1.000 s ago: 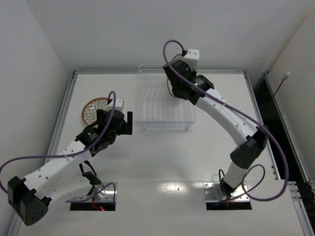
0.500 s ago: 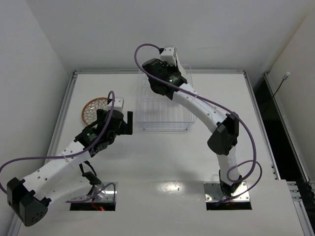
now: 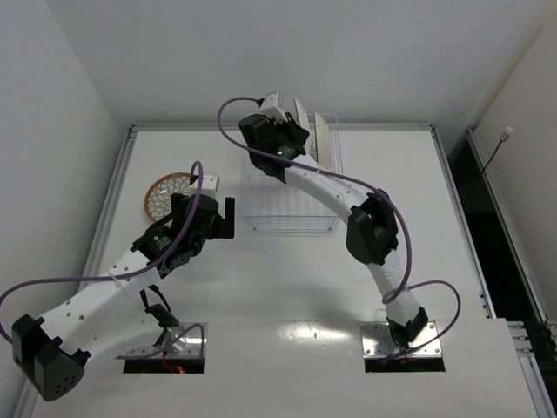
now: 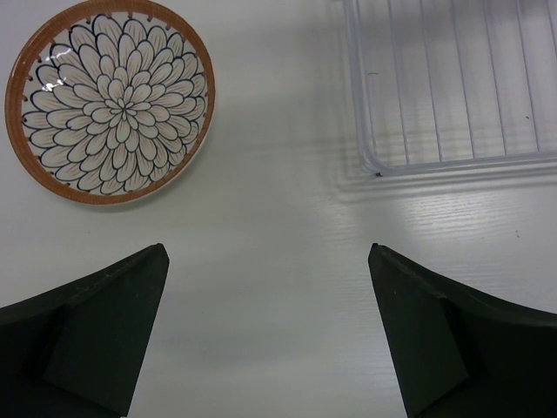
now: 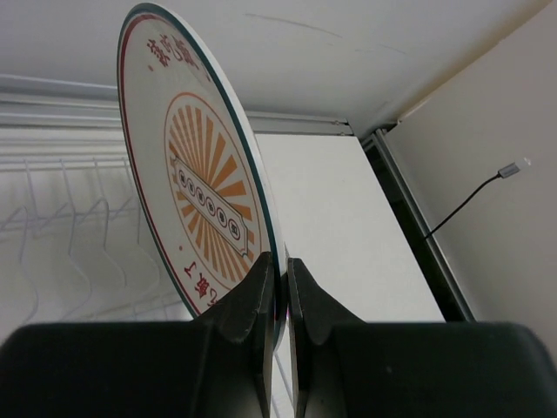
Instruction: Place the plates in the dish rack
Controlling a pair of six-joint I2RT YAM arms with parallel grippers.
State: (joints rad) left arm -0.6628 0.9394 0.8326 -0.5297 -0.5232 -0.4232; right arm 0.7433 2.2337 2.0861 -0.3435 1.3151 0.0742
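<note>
My right gripper [image 3: 291, 131] [image 5: 284, 258] is shut on the rim of the white plate with the orange-brown centre motif [image 5: 196, 200]. It holds the plate on edge above the back of the white wire dish rack [image 3: 287, 222]; the plate shows edge-on in the top view [image 3: 299, 116]. A second cream shape, seemingly a plate on edge [image 3: 321, 139], stands at the rack's back right. A brown-rimmed petal plate [image 3: 165, 196] [image 4: 109, 102] lies flat on the table left of the rack [image 4: 365, 131]. My left gripper [image 3: 222, 218] [image 4: 268, 252] is open and empty above bare table between that plate and the rack.
A raised rail [image 3: 278, 127] runs along the table's back edge and a similar one down the right side [image 5: 409, 209]. White walls stand close behind and at both sides. The right arm arches over the rack's right half.
The right arm has swung its wrist left and back over the rack, carrying the plate, which now stands on edge. The left arm has not moved.
</note>
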